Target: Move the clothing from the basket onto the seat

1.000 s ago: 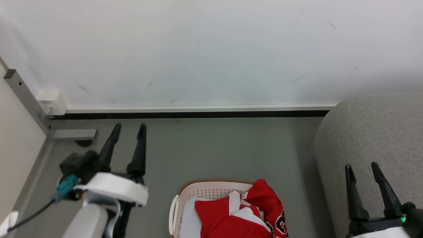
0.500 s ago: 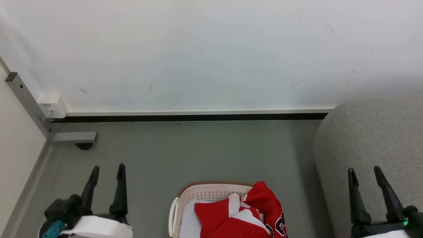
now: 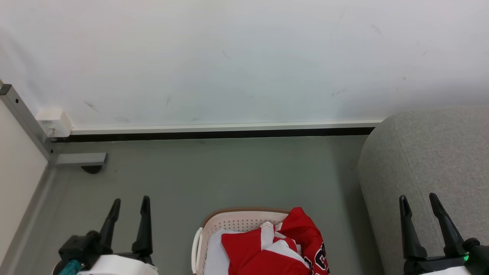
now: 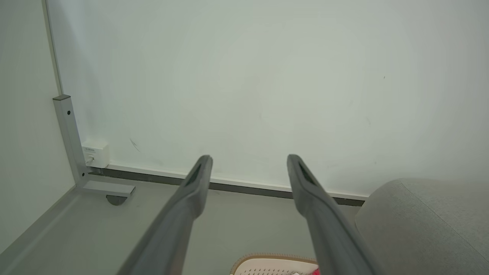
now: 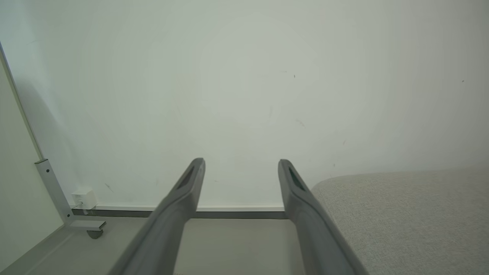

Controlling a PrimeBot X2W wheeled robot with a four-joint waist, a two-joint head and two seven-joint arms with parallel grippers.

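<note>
Item: clothing (image 3: 267, 252), red with white trim, heaped in the basket (image 3: 237, 219) on the floor (image 3: 229, 172) beside the seat (image 3: 428, 152); left gripper (image 3: 130, 199) and right gripper (image 3: 417, 196), fingers spread, empty; step: pre-grasp; next, probably: lower one gripper onto the heap and pinch.

The left gripper (image 3: 131, 199) has drawn back and lower.
</note>
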